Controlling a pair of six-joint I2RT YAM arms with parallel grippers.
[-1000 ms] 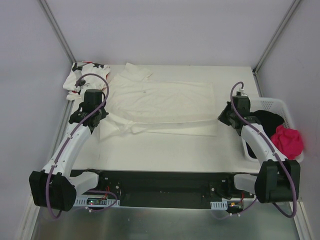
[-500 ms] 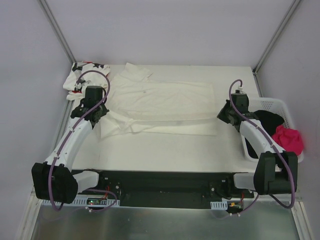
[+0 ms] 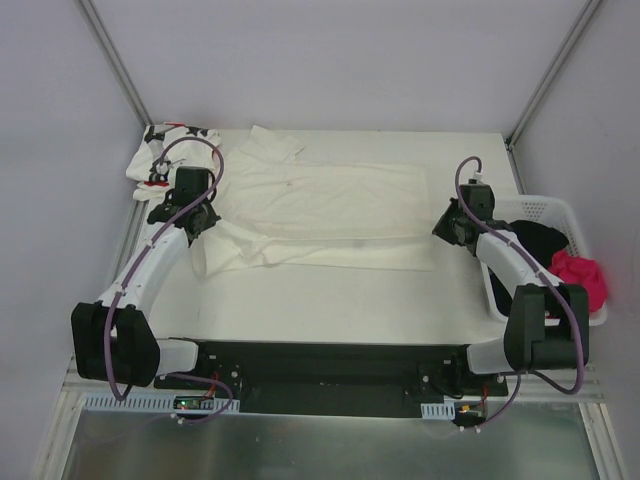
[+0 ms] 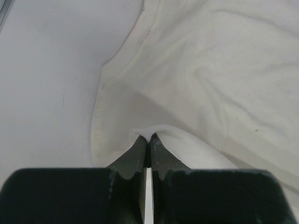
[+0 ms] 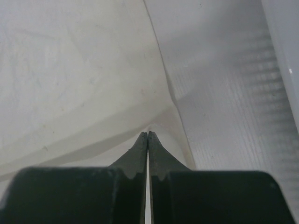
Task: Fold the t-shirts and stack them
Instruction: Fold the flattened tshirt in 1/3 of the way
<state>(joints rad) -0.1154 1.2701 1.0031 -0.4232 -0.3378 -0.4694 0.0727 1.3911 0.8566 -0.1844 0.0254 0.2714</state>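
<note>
Lying spread across the middle of the table (image 3: 330, 300) is a large cream t-shirt (image 3: 320, 210), with one arm at each side. The left gripper (image 4: 149, 138) is closed tight, pinching a raised fold at the shirt's near-left edge. The right gripper (image 5: 147, 134) is also closed and seems to nip the shirt's right hem, though the view is cramped. A star-print t-shirt (image 3: 160, 152) sits crumpled in the far-left corner. A white basket (image 3: 545, 207) stands on the right.
</note>
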